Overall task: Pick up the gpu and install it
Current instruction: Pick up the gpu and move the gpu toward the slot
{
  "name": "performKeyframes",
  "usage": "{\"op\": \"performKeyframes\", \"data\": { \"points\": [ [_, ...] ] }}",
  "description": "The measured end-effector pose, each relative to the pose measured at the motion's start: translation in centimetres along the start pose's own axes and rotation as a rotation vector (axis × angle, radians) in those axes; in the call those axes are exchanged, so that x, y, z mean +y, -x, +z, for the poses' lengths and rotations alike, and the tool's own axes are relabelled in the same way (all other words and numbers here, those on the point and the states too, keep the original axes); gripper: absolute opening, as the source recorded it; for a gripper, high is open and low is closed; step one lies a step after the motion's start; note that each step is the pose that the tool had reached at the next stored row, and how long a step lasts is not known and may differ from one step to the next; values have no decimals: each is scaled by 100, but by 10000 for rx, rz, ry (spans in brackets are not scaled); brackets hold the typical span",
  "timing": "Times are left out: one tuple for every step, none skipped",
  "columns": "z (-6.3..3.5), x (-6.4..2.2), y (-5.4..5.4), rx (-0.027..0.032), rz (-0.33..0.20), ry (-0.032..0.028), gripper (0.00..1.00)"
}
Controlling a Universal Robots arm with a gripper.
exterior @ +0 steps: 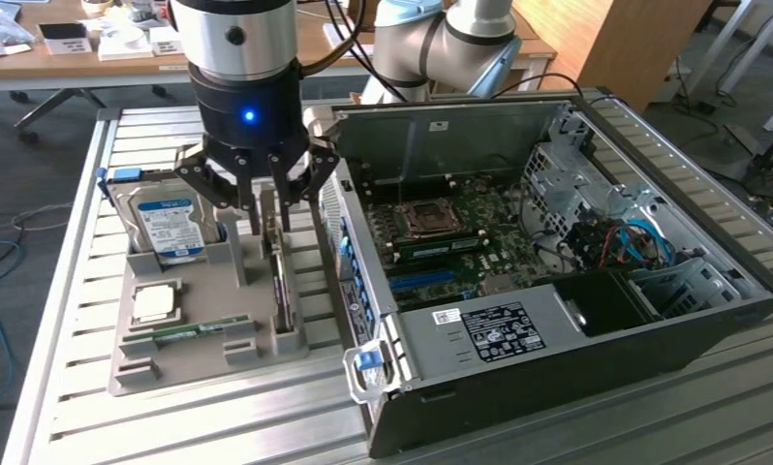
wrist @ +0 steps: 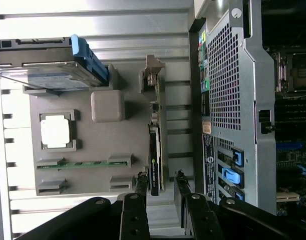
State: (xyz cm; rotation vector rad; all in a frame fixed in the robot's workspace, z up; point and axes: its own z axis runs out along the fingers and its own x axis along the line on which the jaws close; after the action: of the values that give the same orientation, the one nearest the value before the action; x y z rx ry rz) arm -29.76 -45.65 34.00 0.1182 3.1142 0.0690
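Gripper point(exterior: 270, 221) open astride the graphics card point(wrist: 155, 155)
Hard drive point(exterior: 167, 228) stands to one side of it, computer case point(wrist: 228, 100) close on the other.

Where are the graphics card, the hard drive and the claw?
graphics card point(wrist: 154, 160), wrist view, on its dark narrow edge.
hard drive point(exterior: 170, 231), exterior view, on its blue-white label.
claw point(exterior: 267, 225), exterior view, midway between its fingertips.

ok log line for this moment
gripper: open, astride gpu end | gpu: on edge in grey tray, not lifted | stage: pre-grasp
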Motion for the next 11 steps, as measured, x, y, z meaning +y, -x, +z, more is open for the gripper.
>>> {"op": "performKeyframes", "data": {
  "points": [
    [-1,-1,2,1,-4,-2,36],
    [0,-1,2,2,-3,-2,36],
    [0,-1,2,2,-3,-2,36],
    [0,-1,2,2,-3,-2,36],
    [0,-1,2,2,-3,-2,36],
    [3,-1,2,1,-3,-1,36],
    [7,0,2,0,-3,0,36],
    [13,-1,2,0,-3,0,36],
    [18,-2,1,1,-3,-2,36],
    [25,-2,2,1,-3,-2,36],
    [31,-2,1,2,-3,-2,36]
  ]
}}
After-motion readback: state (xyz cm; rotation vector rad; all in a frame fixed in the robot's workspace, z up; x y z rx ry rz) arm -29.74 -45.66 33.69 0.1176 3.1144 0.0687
